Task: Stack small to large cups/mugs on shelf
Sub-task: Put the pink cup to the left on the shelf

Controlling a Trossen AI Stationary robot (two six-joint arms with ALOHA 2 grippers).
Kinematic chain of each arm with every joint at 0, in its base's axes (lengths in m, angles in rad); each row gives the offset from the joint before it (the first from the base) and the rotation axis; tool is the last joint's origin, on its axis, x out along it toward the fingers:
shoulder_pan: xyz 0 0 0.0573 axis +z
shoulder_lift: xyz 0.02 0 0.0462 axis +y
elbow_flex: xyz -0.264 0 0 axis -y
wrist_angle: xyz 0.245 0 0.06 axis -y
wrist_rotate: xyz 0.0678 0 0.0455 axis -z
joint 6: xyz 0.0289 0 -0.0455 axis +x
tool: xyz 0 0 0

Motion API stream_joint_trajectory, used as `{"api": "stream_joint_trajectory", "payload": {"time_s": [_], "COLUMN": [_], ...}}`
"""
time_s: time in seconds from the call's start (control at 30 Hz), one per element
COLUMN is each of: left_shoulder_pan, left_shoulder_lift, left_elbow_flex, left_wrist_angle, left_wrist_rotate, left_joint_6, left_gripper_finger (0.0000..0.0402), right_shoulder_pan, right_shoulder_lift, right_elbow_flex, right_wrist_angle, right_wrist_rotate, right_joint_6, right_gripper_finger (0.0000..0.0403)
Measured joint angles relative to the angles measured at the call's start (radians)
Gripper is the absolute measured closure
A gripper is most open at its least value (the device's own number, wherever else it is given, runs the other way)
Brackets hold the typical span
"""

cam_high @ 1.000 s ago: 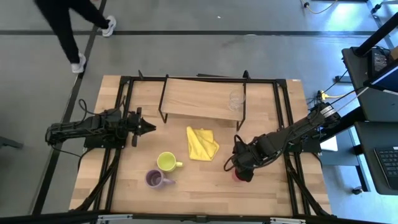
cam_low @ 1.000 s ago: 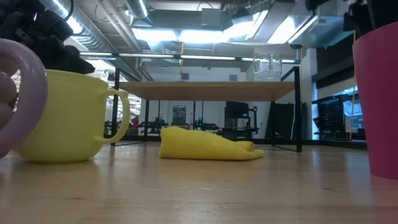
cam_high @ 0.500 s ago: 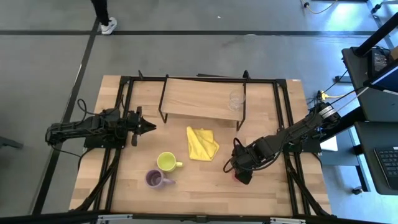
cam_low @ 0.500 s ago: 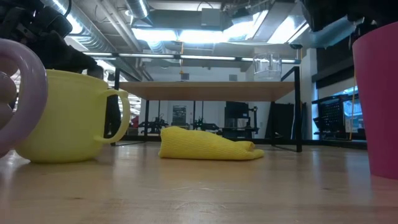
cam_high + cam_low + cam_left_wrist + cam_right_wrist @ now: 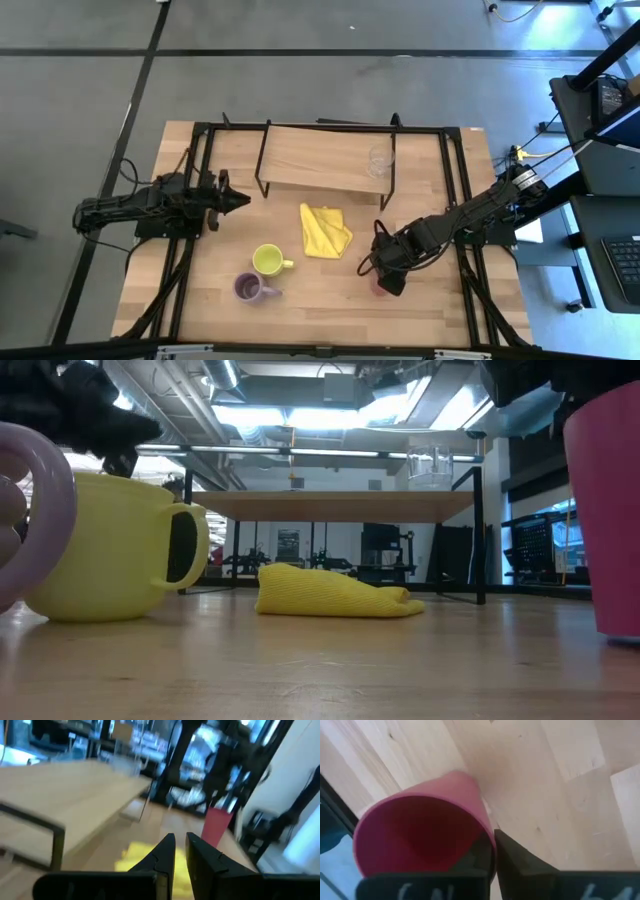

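One camera hangs above me and looks straight down, taking in the whole desk (image 5: 200, 290), my two arms and the grey floor around. A second sits at desk height and looks level across the boards into the room, so close that the yellow-green mug (image 5: 110, 547) fills its near side. Both share the folded yellow cloth (image 5: 324, 230) and the shelf (image 5: 340, 505). My left wrist camera faces across the desk toward the magenta tumbler (image 5: 217, 826); my right wrist camera looks down into it from very near.

Grey floor (image 5: 330, 90), bright ceiling lights (image 5: 300, 412)
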Motion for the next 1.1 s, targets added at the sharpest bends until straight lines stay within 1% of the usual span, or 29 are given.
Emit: {"api": "stream_joint_trajectory", "payload": {"time_s": [0.17, 0.3, 0.37, 0.5, 0.67, 0.73, 0.83, 0.87, 0.93, 0.97, 1.03, 1.1], "left_shoulder_pan": [0.0, 0.0, 0.0, 0.0, 0.0, 0.0, 0.0, -0.001, -0.008, -0.013, -0.018, -0.018], "left_shoulder_lift": [0.0, 0.0, 0.0, 0.0, 0.0, 0.0, 0.0, 0.001, 0.015, 0.04, 0.108, 0.213], "left_elbow_flex": [0.0, 0.0, 0.0, 0.001, 0.001, 0.0, 0.001, 0.007, 0.057, 0.102, 0.208, 0.351], "left_wrist_angle": [0.112, 0.19, 0.222, 0.231, 0.23, 0.242, 0.265, 0.264, 0.233, 0.199, 0.055, -0.112], "left_wrist_rotate": [0.0, 0.0, -0.022, -0.044, -0.043, -0.045, -0.069, -0.069, -0.065, -0.064, -0.067, -0.066], "left_joint_6": [-0.014, -0.15, -0.188, -0.281, -0.341, -0.4, -0.543, -0.566, -0.569, -0.547, -0.493, -0.423], "left_gripper_finger": [0.0363, 0.0363, 0.0363, 0.0363, 0.0363, 0.0363, 0.0363, 0.0363, 0.0363, 0.0363, 0.0366, 0.0372], "right_shoulder_pan": [-0.06, -0.145, -0.197, -0.303, -0.408, -0.435, -0.469, -0.48, -0.503, -0.512, -0.528, -0.538], "right_shoulder_lift": [0.0, 0.0, 0.0, 0.019, 0.125, 0.181, 0.266, 0.29, 0.338, 0.357, 0.392, 0.421], "right_elbow_flex": [0.06, 0.153, 0.201, 0.295, 0.461, 0.535, 0.647, 0.682, 0.753, 0.788, 0.858, 0.922], "right_wrist_angle": [0.004, 0.021, 0.028, 0.07, 0.067, 0.046, -0.02, -0.042, -0.071, -0.082, -0.116, -0.147], "right_wrist_rotate": [-0.005, 0.036, 0.057, 0.093, 0.101, 0.103, 0.101, 0.098, 0.098, 0.098, 0.097, 0.091], "right_joint_6": [-0.074, -0.159, -0.195, -0.271, -0.394, -0.446, -0.504, -0.511, -0.526, -0.533, -0.536, -0.536], "right_gripper_finger": [0.0395, 0.0396, 0.0397, 0.0397, 0.0397, 0.0397, 0.0396, 0.0396, 0.0395, 0.0395, 0.0394, 0.0394]}}
